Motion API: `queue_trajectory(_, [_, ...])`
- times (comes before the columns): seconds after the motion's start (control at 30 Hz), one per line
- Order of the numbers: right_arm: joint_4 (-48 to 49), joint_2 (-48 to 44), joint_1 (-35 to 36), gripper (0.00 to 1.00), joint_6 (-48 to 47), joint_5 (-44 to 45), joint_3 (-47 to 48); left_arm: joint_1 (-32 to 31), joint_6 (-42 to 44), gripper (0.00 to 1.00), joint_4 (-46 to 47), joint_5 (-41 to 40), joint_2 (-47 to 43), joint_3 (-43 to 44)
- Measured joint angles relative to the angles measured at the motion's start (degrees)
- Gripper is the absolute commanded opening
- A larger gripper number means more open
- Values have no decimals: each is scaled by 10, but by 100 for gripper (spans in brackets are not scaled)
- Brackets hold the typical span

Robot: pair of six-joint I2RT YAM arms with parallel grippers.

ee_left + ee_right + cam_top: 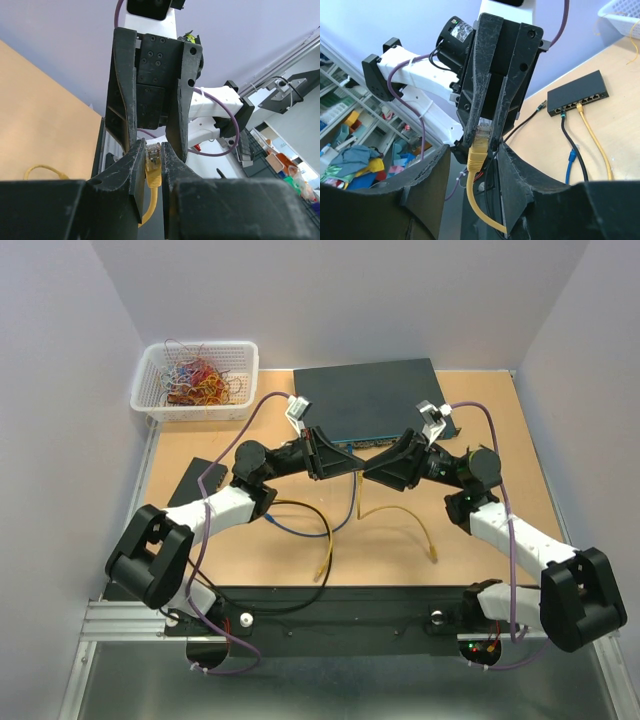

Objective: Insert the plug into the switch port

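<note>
Pinching the yellow plug [152, 170] is the left claw [151, 146], clenched; the right claw [475, 150] stands released, straddling it.

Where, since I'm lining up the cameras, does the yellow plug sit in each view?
Top external: partly visible, just below where the left gripper meets the right gripper, mid-table.
Left wrist: yellow plug at lower centre, clamped in the left gripper.
Right wrist: yellow plug at centre, pinched at the left gripper's tips.
Shared landmark: the left gripper that clamps it.
</note>
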Motion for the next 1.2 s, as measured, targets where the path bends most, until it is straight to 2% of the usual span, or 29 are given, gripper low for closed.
queue_trajectory(0.53, [50,39,14,33,22,-4,-20,-4,18,0,0,-24,7,0])
queue_trajectory(0.63, [53,39,15,25,23,-4,-20,-6,17,0,1,-25,13,0])
queue_trajectory(0.73, [57,43,14,4,32,-4,-20,-7,18,0,8,-24,13,0])
queue_trajectory(0.77, [59,45,14,1,37,-4,-20,-7,20,0,10,-24,13,0])
queue_trajectory(0.93, [87,53,14,0,57,0,-26,-7,23,0,16,-24,16,0])
queue_trajectory(0.97, [95,56,14,0,63,1,-30,-7,23,7,17,-24,19,0])
queue_trajectory(1.0, [99,59,13,0,66,2,-31,-7,22,27,17,-24,23,0])
queue_trajectory(1.03, [105,63,12,1,71,3,-34,-7,21,35,17,-24,24,0])
queue_trajectory(1.1, [112,67,11,0,73,4,-38,-6,18,52,16,-25,30,0])
queue_trajectory(1.13, [113,68,11,0,74,3,-39,-6,21,55,17,-24,32,0])
queue_trajectory(1.17, [116,70,11,1,74,3,-39,-4,18,65,13,-26,33,0])
queue_trajectory(1.2, [118,70,10,0,74,3,-39,-3,17,66,11,-26,34,0])
